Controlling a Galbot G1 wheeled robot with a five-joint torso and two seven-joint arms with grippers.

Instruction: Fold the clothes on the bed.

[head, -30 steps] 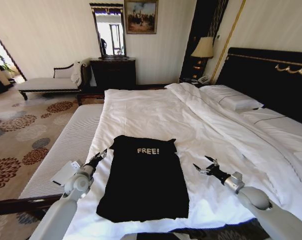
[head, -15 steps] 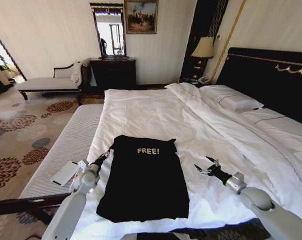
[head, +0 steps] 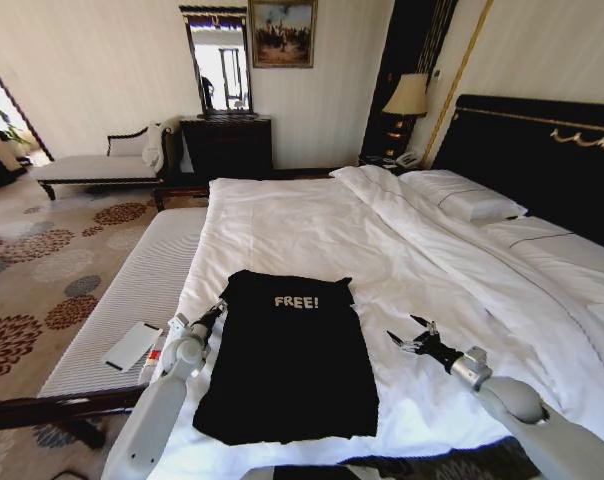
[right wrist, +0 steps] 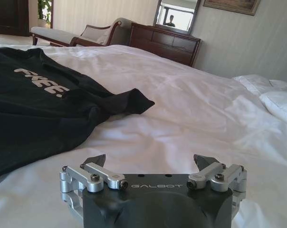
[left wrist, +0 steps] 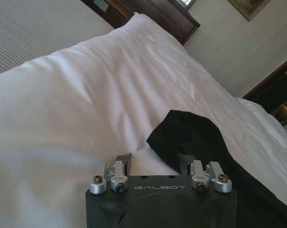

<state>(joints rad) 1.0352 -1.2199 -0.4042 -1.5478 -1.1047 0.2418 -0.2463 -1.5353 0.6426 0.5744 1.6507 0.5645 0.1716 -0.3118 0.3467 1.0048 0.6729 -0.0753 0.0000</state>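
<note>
T-shirt (head: 287,355) lies lengthwise on bed (head: 312,225), collar toward far end; both tools' jaws apart.

White block letters reading "FREE!" stand on the chest of the black soft short-sleeved T-shirt (head: 287,360), and "GALBOT" is printed on the dark housings of the left gripper (left wrist: 155,166) and the right gripper (right wrist: 150,166).

I see the T-shirt (head: 287,360) as soft matt black cloth, with a flat white print. The bed (head: 312,225) has smooth white cotton-like sheets, lightly creased, and a glossy dark wood headboard (head: 542,150) with gilt trim. My left gripper (left wrist: 155,164) and right gripper (right wrist: 150,164) have matt black plastic-looking bodies with bare brushed-metal linkages and dark matt fingers (right wrist: 97,160).
</note>
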